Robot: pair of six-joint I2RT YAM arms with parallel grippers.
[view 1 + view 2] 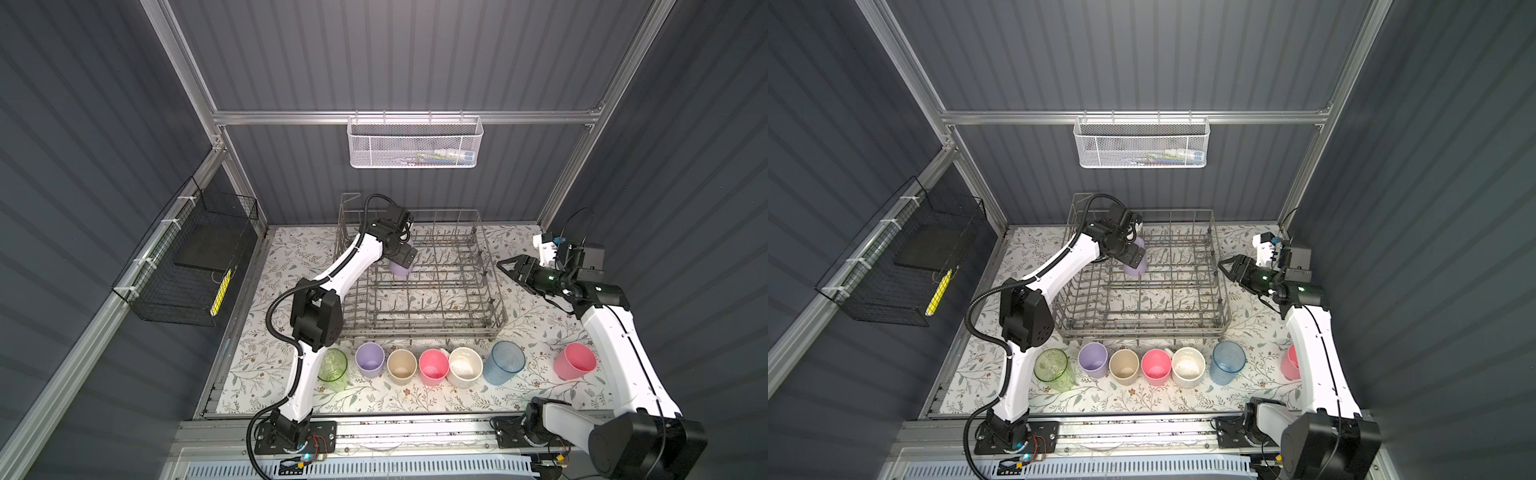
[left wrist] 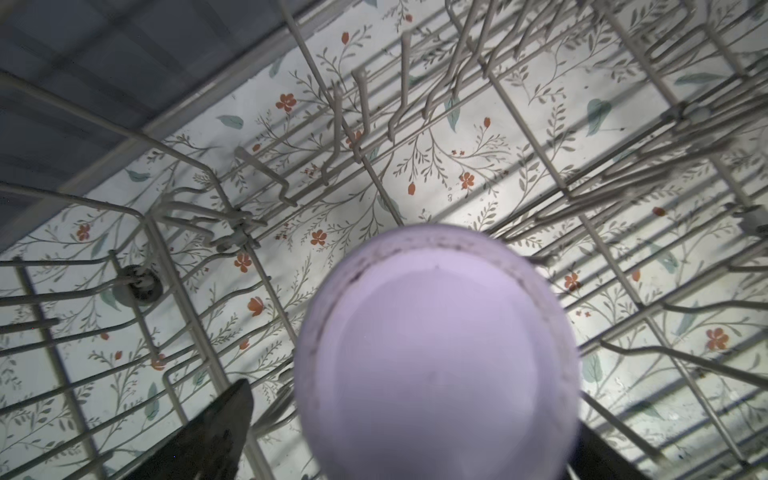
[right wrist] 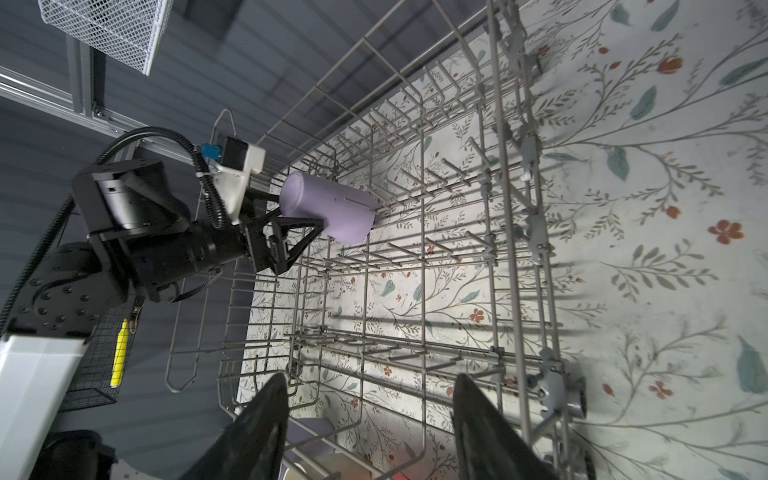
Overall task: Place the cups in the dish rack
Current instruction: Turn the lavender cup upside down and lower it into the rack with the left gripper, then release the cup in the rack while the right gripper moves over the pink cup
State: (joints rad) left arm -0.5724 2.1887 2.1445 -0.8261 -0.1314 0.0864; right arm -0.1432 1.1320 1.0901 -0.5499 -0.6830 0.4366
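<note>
The grey wire dish rack [image 1: 496,291] [image 1: 1142,330] stands at the back middle of the floral mat. A lilac cup [image 1: 400,270] [image 2: 436,353] [image 3: 332,208] sits bottom-up among the tines in its back left part. My left gripper [image 1: 402,261] is open around that cup, and a gap shows between one of its fingers [image 2: 216,432] and the cup wall. My right gripper [image 1: 505,264] [image 3: 370,380] is open and empty just outside the rack's right wall. In front of the rack stand green [image 1: 333,368], lilac [image 1: 370,359], beige [image 1: 401,365], pink [image 1: 433,365], cream [image 1: 464,366] and blue [image 1: 504,361] cups. Another pink cup [image 1: 574,360] stands at the right.
A white mesh basket [image 1: 415,143] hangs on the back rail. A black wire basket [image 1: 191,266] hangs on the left wall. My right arm's white link [image 1: 615,353] runs close beside the pink cup at the right. The rack's tall wire sides rise around my left gripper.
</note>
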